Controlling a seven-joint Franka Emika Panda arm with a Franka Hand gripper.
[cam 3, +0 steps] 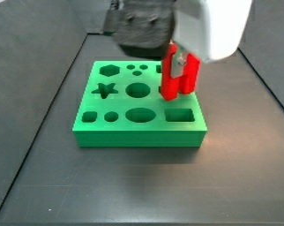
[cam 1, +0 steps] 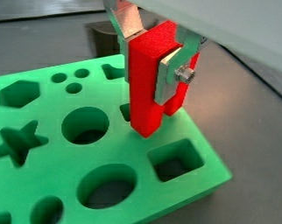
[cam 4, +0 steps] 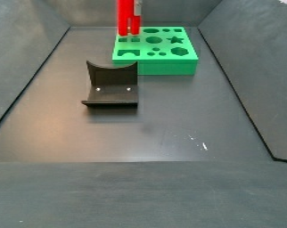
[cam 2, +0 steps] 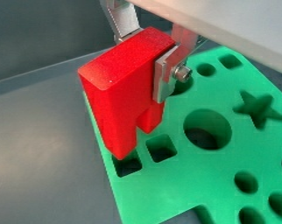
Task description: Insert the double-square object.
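Over green block (cam 3: 132, 110), gripper (cam 1: 167, 66) clamps matte double-square object (cam 1: 150, 83).

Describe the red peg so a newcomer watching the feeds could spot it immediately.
Start at the bright green plastic block with shaped holes on the dark floor. At its edge, the gripper holds an upright bright red plastic peg made of two joined square bars, its lower end at the block's top. It is the only red thing, clamped between the silver fingers.
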